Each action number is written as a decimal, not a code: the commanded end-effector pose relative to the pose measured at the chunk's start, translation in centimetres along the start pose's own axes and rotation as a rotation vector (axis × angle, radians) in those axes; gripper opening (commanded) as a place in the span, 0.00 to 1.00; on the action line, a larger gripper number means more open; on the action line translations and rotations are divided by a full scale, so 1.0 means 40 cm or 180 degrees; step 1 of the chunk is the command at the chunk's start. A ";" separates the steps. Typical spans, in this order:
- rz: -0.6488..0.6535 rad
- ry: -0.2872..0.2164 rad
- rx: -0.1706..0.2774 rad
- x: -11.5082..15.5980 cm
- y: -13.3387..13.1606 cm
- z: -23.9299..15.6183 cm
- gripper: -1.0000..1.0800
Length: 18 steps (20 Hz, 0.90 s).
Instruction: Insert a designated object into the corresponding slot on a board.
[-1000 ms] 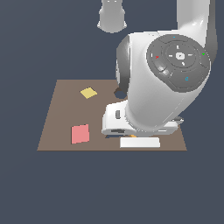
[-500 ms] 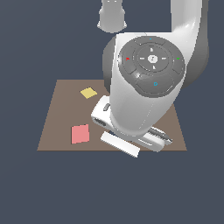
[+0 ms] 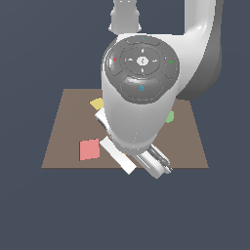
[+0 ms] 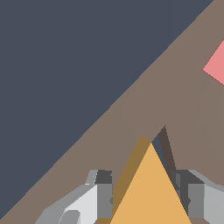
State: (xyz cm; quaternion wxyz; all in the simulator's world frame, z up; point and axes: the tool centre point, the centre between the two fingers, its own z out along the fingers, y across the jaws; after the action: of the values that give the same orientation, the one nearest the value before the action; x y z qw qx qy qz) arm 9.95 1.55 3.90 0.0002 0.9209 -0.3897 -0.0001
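Dark void surrounds my brown board; wrist has swung, gripper clamping the orange triangle (1 corner overlapping the slot).

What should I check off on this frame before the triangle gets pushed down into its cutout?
1. Hand holds the orange triangle: ok, one finger on each side.
2. Triangular slot near the block: ok, a dark sliver shows just past its tip.
3. Block outline matches slot: cannot tell, the slot is mostly covered.
4. Block clear of the pink square: ok, well apart.
5. Board edge: ok, the block sits inside it.
6. Exterior confirmation: cannot tell, the arm hides block and slot.
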 end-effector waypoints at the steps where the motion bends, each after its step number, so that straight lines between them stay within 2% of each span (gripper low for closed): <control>1: 0.0206 0.0000 0.0001 0.005 0.010 -0.001 0.00; 9: 0.0589 -0.0001 0.0000 0.011 0.031 -0.003 0.00; 18: 0.0647 -0.0002 -0.0001 0.011 0.035 0.010 0.00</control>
State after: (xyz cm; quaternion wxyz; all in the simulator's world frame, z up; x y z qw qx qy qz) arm 9.29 0.27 3.80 0.0000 0.8770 -0.4805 -0.0001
